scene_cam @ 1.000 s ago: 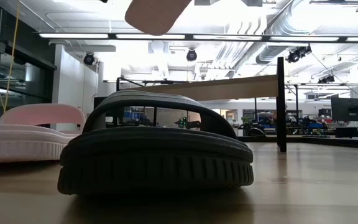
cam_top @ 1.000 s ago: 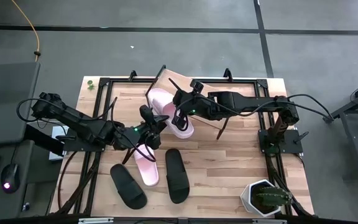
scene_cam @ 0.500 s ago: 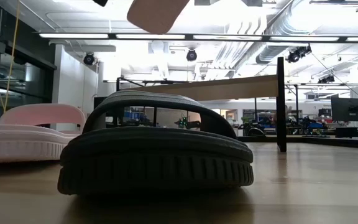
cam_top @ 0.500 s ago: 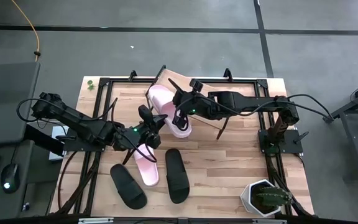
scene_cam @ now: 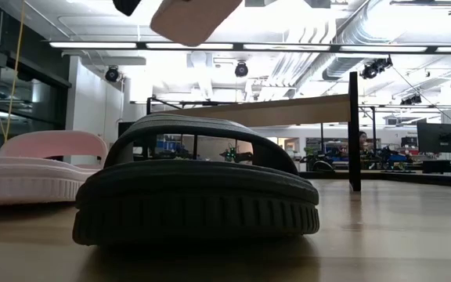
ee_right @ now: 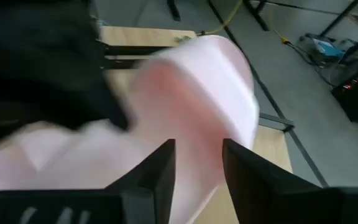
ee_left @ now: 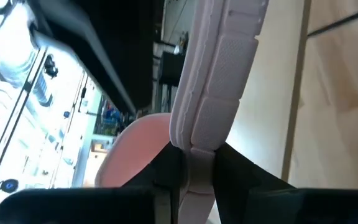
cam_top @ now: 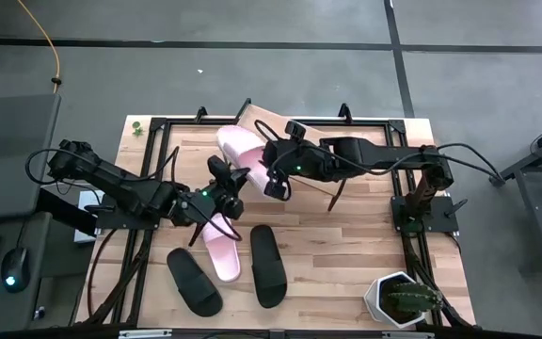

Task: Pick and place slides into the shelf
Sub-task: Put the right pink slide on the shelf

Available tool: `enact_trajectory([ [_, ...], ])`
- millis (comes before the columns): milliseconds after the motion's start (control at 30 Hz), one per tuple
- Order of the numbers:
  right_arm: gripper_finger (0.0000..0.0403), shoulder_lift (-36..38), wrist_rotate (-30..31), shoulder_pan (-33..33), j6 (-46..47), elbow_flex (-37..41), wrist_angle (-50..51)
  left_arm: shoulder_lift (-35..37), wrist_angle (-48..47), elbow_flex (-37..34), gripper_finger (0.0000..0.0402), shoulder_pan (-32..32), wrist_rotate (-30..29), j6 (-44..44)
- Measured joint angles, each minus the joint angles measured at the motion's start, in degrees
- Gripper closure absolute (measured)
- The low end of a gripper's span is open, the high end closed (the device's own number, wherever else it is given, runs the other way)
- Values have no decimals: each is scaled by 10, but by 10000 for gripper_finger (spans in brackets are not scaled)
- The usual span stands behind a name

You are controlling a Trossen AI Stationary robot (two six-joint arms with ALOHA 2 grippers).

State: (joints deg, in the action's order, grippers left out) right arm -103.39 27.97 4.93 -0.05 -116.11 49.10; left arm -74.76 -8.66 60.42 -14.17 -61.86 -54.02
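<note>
A light pink slip-on slide (cam_top: 237, 149) is up in the air above the wooden surface (cam_top: 346, 254), near the left end of the slanted light-wood shelf on its thin black frame (cam_top: 323, 132). The left gripper (cam_top: 226, 188) pinches the thick edge of this raised pink slide's sole between its two dark fingers (ee_left: 166, 171). The right gripper (cam_top: 276, 185) is just beside the same slide, with its fingers (ee_right: 160, 171) a little apart; the slide looks blurry there, and I cannot tell if those fingers touch it. From above, both grippers hide part of the slide. A second light pink slide (cam_top: 221, 250) lies flat on the surface, with part of it hidden under the left gripper. Two black slides (cam_top: 194, 281) and (cam_top: 268, 265) lie on either side of it. In the low view one black slide fills the middle, and the raised slide is cut off at the top. A white pot with a green plant (cam_top: 398, 299) sits at the surface's corner.
</note>
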Motion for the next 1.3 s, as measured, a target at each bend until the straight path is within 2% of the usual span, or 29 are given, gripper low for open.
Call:
enact_trajectory([
  [167, 273, 1, 4, 24, -13, -63, 41, 12, -34, 0, 352, 22, 25, 9],
  [300, 272, 0, 3, 45, -36, -101, 68, 26, -54, 0, 353, 49, 118, 30],
  [400, 272, 0, -2, 56, -46, -119, 85, 41, -55, 0, 353, 71, 166, 33],
  [633, 272, 0, -6, 66, -54, -123, 95, 84, -87, -2, 353, 129, 284, 47],
  [900, 272, 0, -19, 59, -62, -123, 93, 135, -104, -2, 353, 228, 433, 34],
  [967, 272, 0, -19, 60, -64, -123, 88, 143, -107, -2, 354, 259, 490, 33],
  [1067, 272, 0, -21, 60, -64, -123, 79, 143, -109, -2, 355, 311, 562, 29],
  [1300, 272, 0, -28, 59, -82, -122, 67, 137, -105, -3, 355, 412, 687, 4],
])
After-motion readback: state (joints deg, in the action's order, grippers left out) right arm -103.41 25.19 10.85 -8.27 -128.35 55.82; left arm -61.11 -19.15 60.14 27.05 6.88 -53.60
